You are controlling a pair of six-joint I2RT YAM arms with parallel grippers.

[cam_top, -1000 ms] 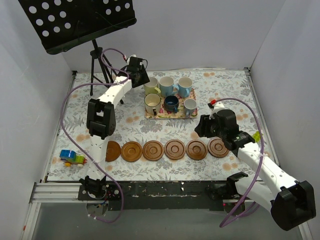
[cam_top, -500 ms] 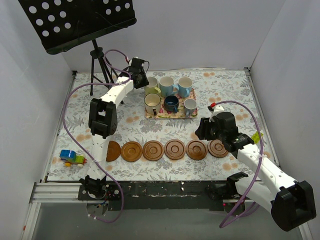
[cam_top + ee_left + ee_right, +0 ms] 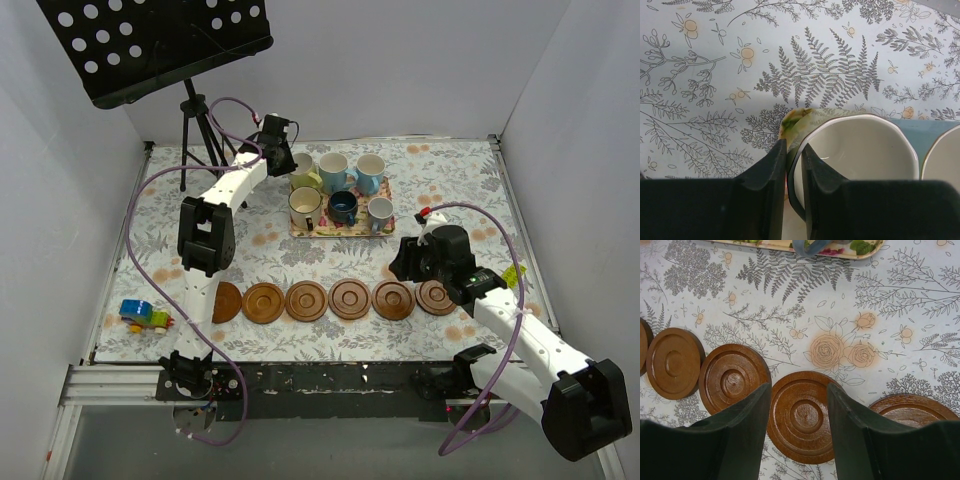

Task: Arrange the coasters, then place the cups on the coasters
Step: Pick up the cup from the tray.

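Observation:
Six reddish-brown coasters (image 3: pixel 349 299) lie in a row across the near part of the table; the leftmost (image 3: pixel 228 302) is partly hidden behind my left arm. Six cups stand on the floral tray (image 3: pixel 340 231). My left gripper (image 3: pixel 794 145) is shut on the wall of the pale yellow-green cup (image 3: pixel 303 173) at the tray's back left corner, one finger outside and one inside its rim (image 3: pixel 855 117). My right gripper (image 3: pixel 799 387) hangs open above a coaster (image 3: pixel 802 417) near the right end of the row, holding nothing.
A black music stand (image 3: pixel 150 45) on a tripod stands at the back left. A small toy car (image 3: pixel 145 315) lies near the front left edge. White walls close in the table on three sides.
The left gripper's fingers have closed onto the yellow-green cup's wall. The right gripper has drifted slightly toward the front over the coaster row.

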